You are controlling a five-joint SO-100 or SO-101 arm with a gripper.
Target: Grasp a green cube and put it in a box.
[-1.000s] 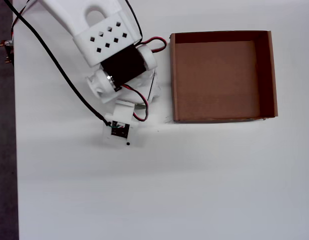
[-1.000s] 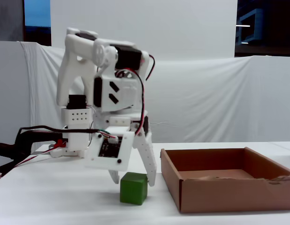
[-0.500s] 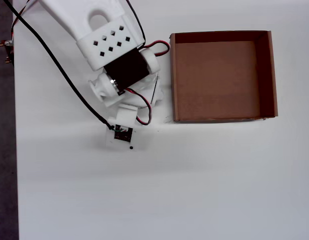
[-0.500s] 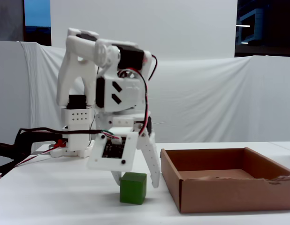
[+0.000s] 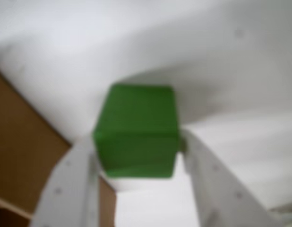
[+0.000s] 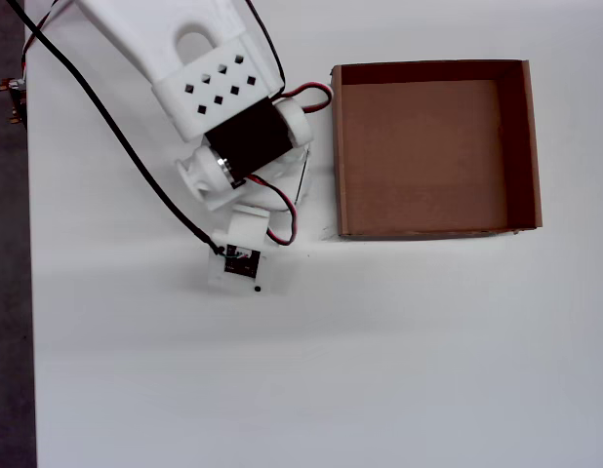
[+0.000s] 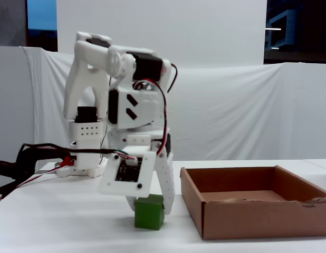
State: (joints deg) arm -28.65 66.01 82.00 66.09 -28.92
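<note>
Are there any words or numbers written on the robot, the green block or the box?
None can be read.
The green cube: plain sides, no writing.
The box: bare brown cardboard, no print showing.
The pincer and arm: plain white plastic; a small circuit board may carry markings, but they are too small to read.

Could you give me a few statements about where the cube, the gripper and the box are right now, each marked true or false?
1. The green cube sits between the fingers of the gripper. True.
2. The cube is already inside the box. False: it is on the white table, left of the box in the fixed view.
3. The box holds nothing in the overhead view. True.
4. The overhead view shows the cube clearly. False: the arm hides it.
5. The box has a closed lid. False: it is open on top.
</note>
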